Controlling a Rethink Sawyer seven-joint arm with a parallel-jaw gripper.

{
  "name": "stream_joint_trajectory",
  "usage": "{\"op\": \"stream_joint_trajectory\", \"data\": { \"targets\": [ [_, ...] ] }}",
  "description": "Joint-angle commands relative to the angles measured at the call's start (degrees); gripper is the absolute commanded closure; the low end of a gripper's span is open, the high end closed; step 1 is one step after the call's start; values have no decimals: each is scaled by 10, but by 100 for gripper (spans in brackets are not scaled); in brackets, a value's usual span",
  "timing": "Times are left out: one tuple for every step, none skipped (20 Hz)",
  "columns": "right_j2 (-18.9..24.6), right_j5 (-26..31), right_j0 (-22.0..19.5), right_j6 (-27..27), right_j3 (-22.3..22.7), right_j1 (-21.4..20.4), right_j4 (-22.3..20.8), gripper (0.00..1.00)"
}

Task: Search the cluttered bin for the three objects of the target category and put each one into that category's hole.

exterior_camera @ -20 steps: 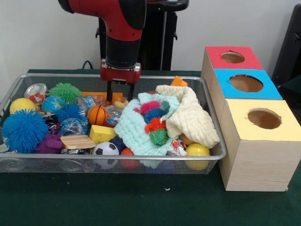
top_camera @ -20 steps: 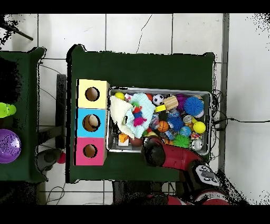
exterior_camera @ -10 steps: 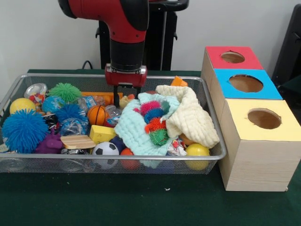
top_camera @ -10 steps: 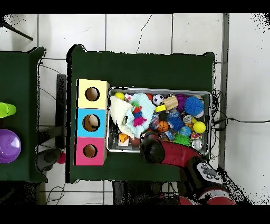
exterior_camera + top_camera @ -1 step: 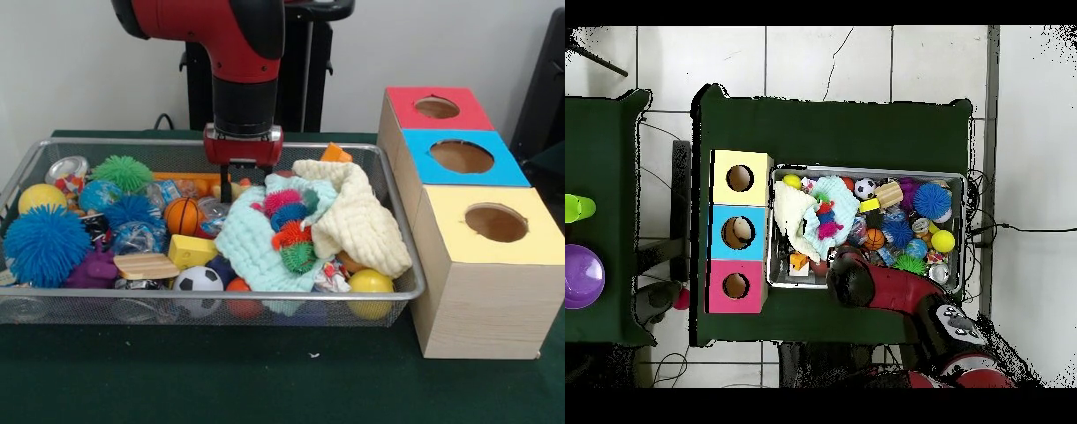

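Observation:
A wire mesh bin (image 5: 221,142) holds a jumble of toys. A teal cloth (image 5: 252,247) and a cream cloth (image 5: 357,221) lie in its right half, with a string of pink, blue, orange and green spiky balls (image 5: 291,231) on the teal one. My gripper (image 5: 243,187) hangs open at the bin's back, just behind the teal cloth's far edge, with one finger (image 5: 225,187) showing and the other partly hidden. It holds nothing. In the overhead view the red arm (image 5: 865,285) covers the gripper. Three boxes with holes stand beside the bin: red (image 5: 437,108), blue (image 5: 462,156), yellow (image 5: 496,223).
Left of the cloths lie a small basketball (image 5: 181,215), a soccer ball (image 5: 198,281), a yellow block (image 5: 192,251), a wooden piece (image 5: 146,266), a blue fuzzy ball (image 5: 44,245) and a green one (image 5: 122,172). A yellow ball (image 5: 371,283) sits at the front right corner.
In the front view the gripper has slid right along the bin's back, from above the basketball area to the teal cloth's far edge. Nothing in the bin has moved but a small yellow toy at the fingers, which has shifted right.

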Motion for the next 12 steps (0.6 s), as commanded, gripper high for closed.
{"op": "stream_joint_trajectory", "data": {
  "targets": [
    [20,50,15,70,-15,7,10,0],
    [15,62,19,66,-18,7,10,0],
    [10,77,24,60,-22,8,9,0],
    [4,90,29,53,-25,7,7,0],
    [-1,101,34,46,-29,7,4,0],
    [-9,109,40,43,-33,7,1,0],
    [-16,117,45,40,-37,7,-2,0],
    [-22,126,49,37,-40,7,-3,0],
    [-27,132,52,35,-43,6,-5,0],
    [-30,136,55,36,-44,6,-6,0],
    [-32,139,57,35,-46,7,-8,0],
    [-34,141,58,33,-48,8,-10,0]
  ]
}}
